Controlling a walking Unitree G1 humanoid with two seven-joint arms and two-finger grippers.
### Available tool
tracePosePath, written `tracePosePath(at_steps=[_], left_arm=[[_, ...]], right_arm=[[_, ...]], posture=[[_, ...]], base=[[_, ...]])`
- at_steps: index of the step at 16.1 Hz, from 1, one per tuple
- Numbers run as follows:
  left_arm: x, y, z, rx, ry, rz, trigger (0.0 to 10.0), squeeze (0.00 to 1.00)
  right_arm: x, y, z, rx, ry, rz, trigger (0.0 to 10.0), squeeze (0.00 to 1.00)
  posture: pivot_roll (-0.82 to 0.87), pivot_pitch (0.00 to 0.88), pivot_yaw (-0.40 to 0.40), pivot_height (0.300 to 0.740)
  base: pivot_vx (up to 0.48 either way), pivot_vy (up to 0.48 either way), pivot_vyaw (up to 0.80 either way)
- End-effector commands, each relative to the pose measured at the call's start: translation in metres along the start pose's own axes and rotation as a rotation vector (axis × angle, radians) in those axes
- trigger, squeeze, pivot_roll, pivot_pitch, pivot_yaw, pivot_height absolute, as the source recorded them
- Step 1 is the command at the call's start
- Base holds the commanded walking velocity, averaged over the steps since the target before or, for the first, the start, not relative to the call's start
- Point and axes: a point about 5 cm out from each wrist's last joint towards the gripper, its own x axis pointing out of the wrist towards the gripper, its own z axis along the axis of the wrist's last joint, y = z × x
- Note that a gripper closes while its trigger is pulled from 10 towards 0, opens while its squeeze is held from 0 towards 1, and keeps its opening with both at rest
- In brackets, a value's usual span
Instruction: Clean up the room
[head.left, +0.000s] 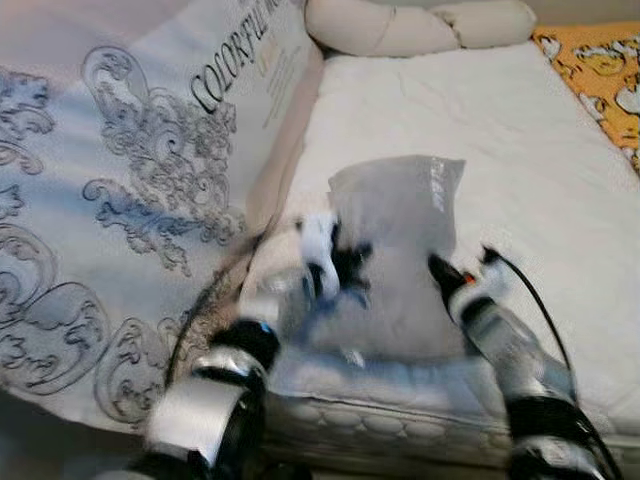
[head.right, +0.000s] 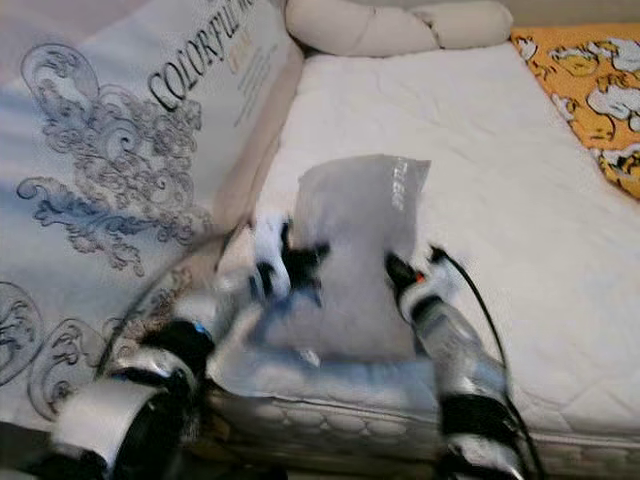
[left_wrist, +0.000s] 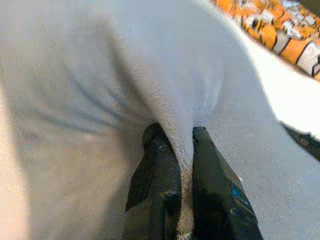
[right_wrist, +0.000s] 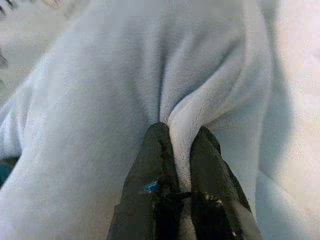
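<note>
Pinching a soft pale-grey pillow between them, the left pincer (left_wrist: 182, 150) and right pincer (right_wrist: 181, 145) (each clamped on a fold) hold it above the white quilted mattress (head.left: 520, 160).

Before you lies a bed (head.left: 560, 200) with a bare white quilted mattress. A pale grey pillow sits on its near edge, part of it raised above the mattress. At the head you see two cream pillows (head.left: 410, 25); an orange patterned cloth (head.left: 600, 70) covers the far right corner. A printed mattress cover (head.left: 130, 180) drapes the bed's left side.
</note>
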Motion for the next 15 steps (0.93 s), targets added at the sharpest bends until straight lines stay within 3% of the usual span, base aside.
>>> tracePosePath(at_steps=[1,4,8,9,12,14,15], left_arm=[[0.002,-0.006,0.033,0.087,-0.080,-0.056,0.0,0.00],[-0.018,0.009,0.076,0.202,-0.173,-0.007,0.0,0.00],[-0.046,0.022,0.097,0.319,-0.206,0.097,0.0,0.00],[-0.050,0.022,0.096,0.340,-0.196,0.114,0.0,0.00],[-0.060,0.025,0.081,0.414,-0.137,0.206,0.0,0.00],[-0.060,0.031,0.065,0.446,-0.110,0.259,0.0,0.00],[-0.057,0.035,0.053,0.463,-0.101,0.297,0.0,0.00]], right_arm=[[0.013,0.024,-0.007,0.001,0.023,0.067,0.0,0.00],[0.033,0.049,-0.018,-0.009,0.065,0.096,0.0,0.00],[0.054,0.068,-0.028,-0.048,0.122,0.061,0.0,0.00],[0.056,0.071,-0.031,-0.079,0.143,0.054,10.0,0.00],[0.060,0.079,-0.046,-0.153,0.229,0.031,10.0,0.00],[0.057,0.074,-0.056,-0.164,0.253,-0.016,10.0,0.00],[0.054,0.068,-0.063,-0.162,0.271,-0.043,10.0,1.00]], posture=[[-0.10,0.000,0.151,0.740],[-0.06,0.000,0.139,0.740],[-0.01,0.000,0.128,0.740],[0.00,0.000,0.127,0.740],[0.06,0.000,0.122,0.740],[0.09,0.000,0.116,0.740],[0.10,0.000,0.112,0.740]], base=[[0.000,0.000,0.00],[0.000,0.000,0.00],[0.000,0.000,0.00],[0.000,0.000,0.00],[0.000,0.000,0.00],[0.000,0.000,0.00],[0.000,0.000,0.00]])
